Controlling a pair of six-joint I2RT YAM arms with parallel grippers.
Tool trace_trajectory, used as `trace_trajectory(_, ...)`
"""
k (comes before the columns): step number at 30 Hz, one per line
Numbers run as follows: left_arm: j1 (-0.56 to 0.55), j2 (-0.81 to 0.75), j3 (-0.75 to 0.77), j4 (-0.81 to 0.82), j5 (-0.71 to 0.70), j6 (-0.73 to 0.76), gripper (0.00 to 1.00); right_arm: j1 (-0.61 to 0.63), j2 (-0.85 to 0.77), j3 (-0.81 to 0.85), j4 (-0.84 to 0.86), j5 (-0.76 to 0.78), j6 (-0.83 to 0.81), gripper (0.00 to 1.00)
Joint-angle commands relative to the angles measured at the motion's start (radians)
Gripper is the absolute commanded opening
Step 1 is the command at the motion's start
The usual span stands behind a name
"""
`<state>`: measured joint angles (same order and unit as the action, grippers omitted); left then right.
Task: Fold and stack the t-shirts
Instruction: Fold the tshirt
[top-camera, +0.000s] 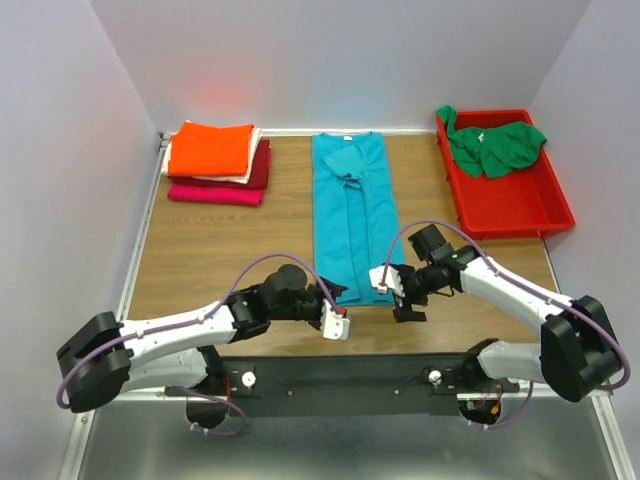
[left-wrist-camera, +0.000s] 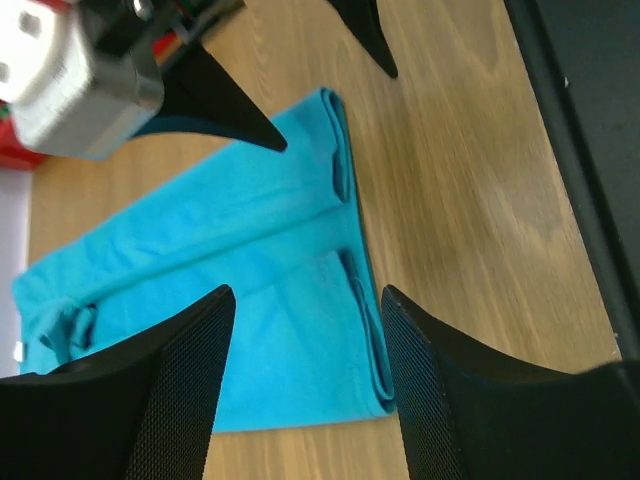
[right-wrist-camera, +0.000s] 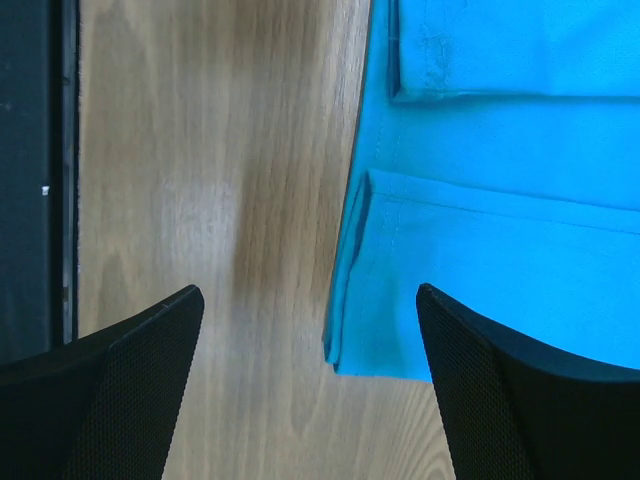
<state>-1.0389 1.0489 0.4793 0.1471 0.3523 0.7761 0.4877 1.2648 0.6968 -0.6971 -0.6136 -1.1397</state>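
Top external view, itemised
- teal t-shirt (top-camera: 350, 215): flat on the table (top-camera: 230, 250), sides folded inward to a long strip, collar at the far end
- left gripper (top-camera: 335, 293): at the teal t-shirt's near left hem corner, jaws wide apart, nothing held
- right gripper (top-camera: 405, 295): at its near right hem corner, jaws wide apart, nothing held
- folded stack left of its far end: orange t-shirt (top-camera: 210, 148) on top, then white t-shirt (top-camera: 253, 150), dark red t-shirt (top-camera: 262, 170), magenta t-shirt (top-camera: 215, 193) lowest
- red bin (top-camera: 510, 205) right of its far end: holds a crumpled green t-shirt (top-camera: 495, 145)
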Motion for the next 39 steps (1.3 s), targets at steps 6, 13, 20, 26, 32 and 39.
trace_trajectory(6, -0.042, 0.189, 0.008, 0.039, -0.127, 0.018, 0.66, 0.068, -0.054, -0.118, 0.231, 0.164, 0.060, 0.89)
trace_trajectory(13, -0.043, 0.318, 0.027, 0.048, -0.199, 0.028, 0.67, 0.068, -0.074, -0.166, 0.334, 0.209, 0.143, 0.81)
trace_trajectory(20, -0.041, 0.375, 0.019, 0.063, -0.291, 0.048, 0.68, 0.068, -0.050, -0.183, 0.380, 0.245, 0.169, 0.67)
trace_trajectory(26, -0.026, 0.399, 0.019, 0.062, -0.305, 0.054, 0.60, 0.068, -0.047, -0.197, 0.392, 0.262, 0.169, 0.65)
trace_trajectory(32, -0.001, 0.433, 0.042, 0.043, -0.289, 0.055, 0.45, 0.068, -0.024, -0.214, 0.398, 0.290, 0.161, 0.59)
trace_trajectory(39, 0.010, 0.448, 0.058, 0.032, -0.280, 0.057, 0.19, 0.068, 0.018, -0.194, 0.397, 0.324, 0.190, 0.27)
